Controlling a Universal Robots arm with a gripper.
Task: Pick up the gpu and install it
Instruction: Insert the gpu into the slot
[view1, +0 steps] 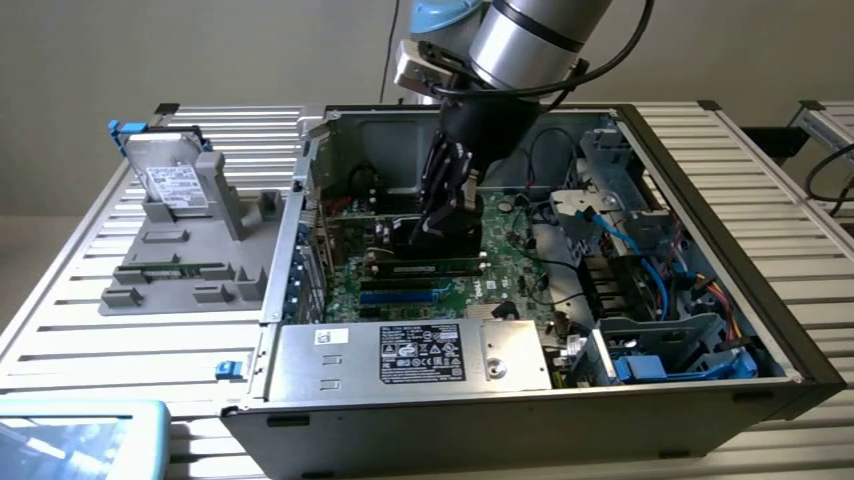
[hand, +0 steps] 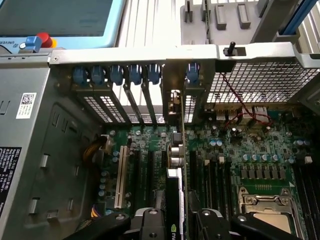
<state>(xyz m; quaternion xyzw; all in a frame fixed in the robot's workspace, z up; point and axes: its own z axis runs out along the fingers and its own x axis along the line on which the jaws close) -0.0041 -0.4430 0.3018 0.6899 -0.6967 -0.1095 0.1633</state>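
Wrist view: the fingers (hand: 150, 224) are clamped on the gpu (hand: 175, 192). It stands on edge between them above the motherboard (hand: 250, 150), with its silver bracket (hand: 172, 100) up against the rear slot wall (hand: 95, 102) ahead of the fingers. Around the fingers lies the open computer case (view1: 467, 440), resting on a worktop (view1: 80, 320) of ribbed silver slats. Beyond it stands a plain beige wall (view1: 200, 50).
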